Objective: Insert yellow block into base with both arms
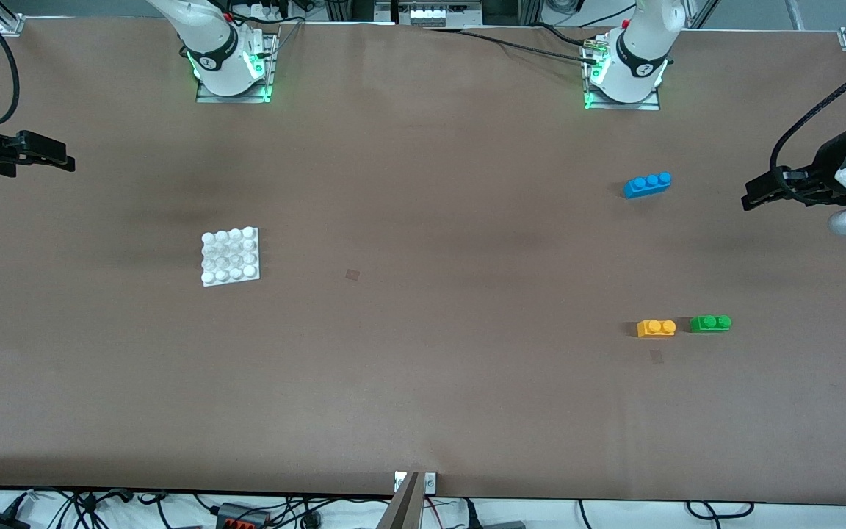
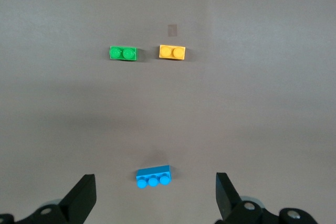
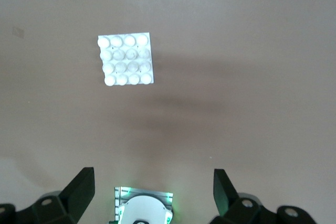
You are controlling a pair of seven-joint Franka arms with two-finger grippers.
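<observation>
Brown and matte, the desk (image 1: 423, 382) carries four plastic pieces. Toward the right arm's end lies the base (image 1: 230, 256), a flat white square plate with a four-by-four grid of round studs, alone and well apart from the bricks. Toward the left arm's end sits the yellow block (image 1: 656, 328), a small orange-yellow brick with two round studs on top, resting flat on the desk. Just beside it, closer still to the left arm's end and not touching, is a green two-stud brick (image 1: 710, 323). A longer blue three-stud brick (image 1: 647, 184) lies farther from the front camera than both, near the left arm's base.

Both arms wait, raised at the edges of the desk. The left end effector (image 1: 750, 198) hangs above the left arm's end of the desk, its fingers (image 2: 81, 196) spread wide and holding nothing; its wrist view looks down on all three bricks. The right end effector (image 1: 63, 160) hangs above the right arm's end, fingers (image 3: 80, 190) likewise wide and empty, with the base in its wrist view.
</observation>
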